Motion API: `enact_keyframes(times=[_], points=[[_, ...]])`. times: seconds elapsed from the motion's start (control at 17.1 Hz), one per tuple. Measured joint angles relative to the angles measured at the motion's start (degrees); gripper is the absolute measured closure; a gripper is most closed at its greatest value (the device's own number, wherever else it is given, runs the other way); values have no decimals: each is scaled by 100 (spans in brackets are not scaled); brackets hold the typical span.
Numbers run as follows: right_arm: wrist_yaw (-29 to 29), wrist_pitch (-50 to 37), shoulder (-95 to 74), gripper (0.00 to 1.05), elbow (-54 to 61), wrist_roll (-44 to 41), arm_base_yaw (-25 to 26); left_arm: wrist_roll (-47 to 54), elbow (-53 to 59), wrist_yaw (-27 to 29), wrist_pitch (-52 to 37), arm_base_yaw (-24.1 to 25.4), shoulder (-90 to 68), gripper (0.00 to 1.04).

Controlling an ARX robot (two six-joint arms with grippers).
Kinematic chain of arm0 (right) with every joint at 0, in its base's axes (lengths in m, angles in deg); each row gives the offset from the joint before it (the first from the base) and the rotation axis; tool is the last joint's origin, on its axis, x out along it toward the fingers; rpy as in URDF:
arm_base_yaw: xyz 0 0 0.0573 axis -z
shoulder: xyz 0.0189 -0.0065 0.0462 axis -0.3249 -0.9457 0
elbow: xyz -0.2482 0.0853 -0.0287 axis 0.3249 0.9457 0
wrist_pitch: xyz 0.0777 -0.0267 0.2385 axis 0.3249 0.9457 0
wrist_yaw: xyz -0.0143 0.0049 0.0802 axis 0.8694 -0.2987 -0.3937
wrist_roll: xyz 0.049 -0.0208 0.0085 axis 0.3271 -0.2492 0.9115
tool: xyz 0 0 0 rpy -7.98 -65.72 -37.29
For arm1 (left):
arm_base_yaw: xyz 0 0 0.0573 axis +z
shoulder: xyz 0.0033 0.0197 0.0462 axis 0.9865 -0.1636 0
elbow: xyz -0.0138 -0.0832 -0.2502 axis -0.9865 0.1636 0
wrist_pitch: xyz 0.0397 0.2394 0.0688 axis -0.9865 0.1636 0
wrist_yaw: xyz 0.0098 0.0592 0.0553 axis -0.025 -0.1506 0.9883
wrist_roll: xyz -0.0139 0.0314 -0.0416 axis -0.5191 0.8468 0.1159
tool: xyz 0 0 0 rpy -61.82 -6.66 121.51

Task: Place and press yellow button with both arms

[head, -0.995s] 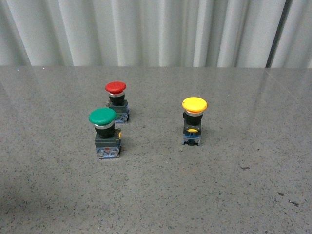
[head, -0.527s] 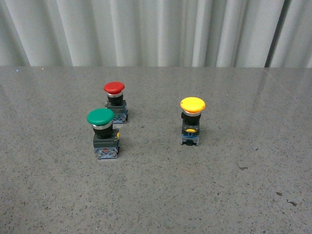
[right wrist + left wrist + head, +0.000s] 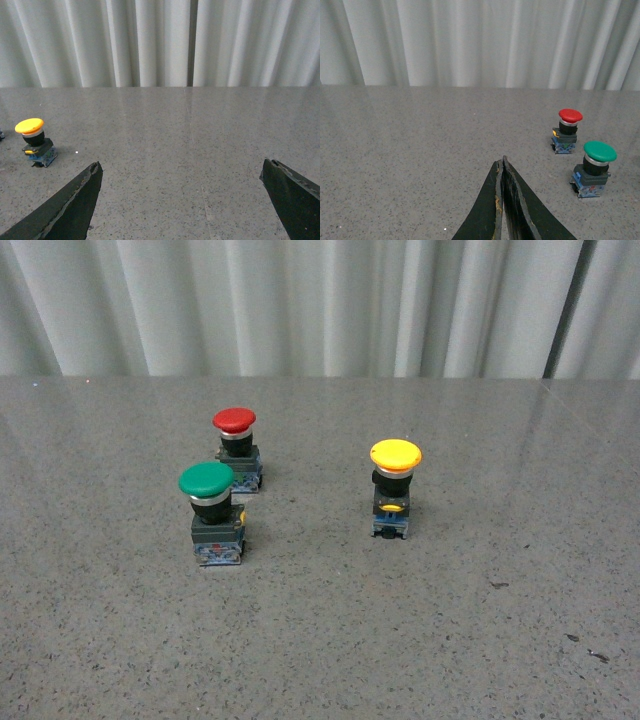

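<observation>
Yellow button (image 3: 395, 490) stands upright on your counter (image 3: 460, 640), right of the green button (image 3: 210, 512) and red button (image 3: 237, 443).
Yellow mushroom cap, black body, seemingly bluish base; your left tool (image 3: 501, 161) pressed together, your right tool (image 3: 181, 165) spread wide.

My yellow button (image 3: 396, 490) stood upright on the worktop (image 3: 480, 640), a little right of its middle, well in from every edge: yellow cap on top, black body, bluish base. My left gripper (image 3: 501, 164) had its fingers pressed together; my right gripper (image 3: 181, 164) gaped wide.

Front, R wrist share yellow button (image 3: 394, 486) (image 3: 34, 143).
</observation>
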Motion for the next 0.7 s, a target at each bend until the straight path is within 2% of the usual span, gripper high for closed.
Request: enact_keyframes(times=[0.12,0.59,0.64,0.7], points=[[0,0,0,7,0,0,0,0,160,0,-120,0,186,103],[0,0,0,7,0,0,0,0,170,0,686,0,953,103],[0,0,0,7,0,0,0,-2,166,0,1386,0,1408,103],[2,2,0,7,0,-2,0,0,166,0,1727,0,1823,103]])
